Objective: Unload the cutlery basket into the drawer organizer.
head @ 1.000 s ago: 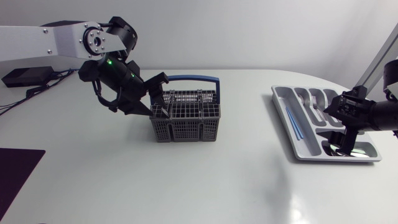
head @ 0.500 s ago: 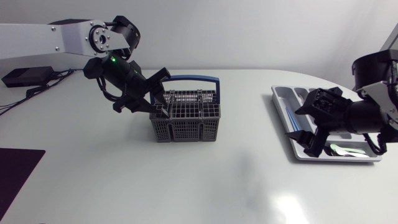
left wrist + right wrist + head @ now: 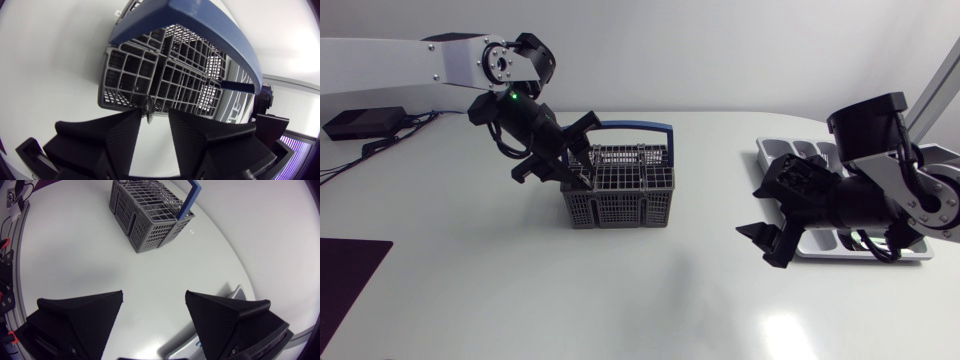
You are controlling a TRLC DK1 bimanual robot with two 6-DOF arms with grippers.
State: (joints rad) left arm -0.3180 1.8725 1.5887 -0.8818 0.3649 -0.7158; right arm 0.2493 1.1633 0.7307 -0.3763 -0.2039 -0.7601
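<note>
One white tabletop (image 3: pixel 620 300). One grey cutlery basket (image 3: pixel 620 195), blue-handled, stands near the middle of the rear edge. One grey drawer organizer (image 3: pixel 775 155) lies at the right edge. Left gripper (image 3: pixel 155 112): narrowly parted at the basket's left end, one thin utensil handle (image 3: pixel 149 106) between its fingers, seemingly unclamped. Right gripper (image 3: pixel 765 222): spread wide, empty, beside the organizer.
</note>
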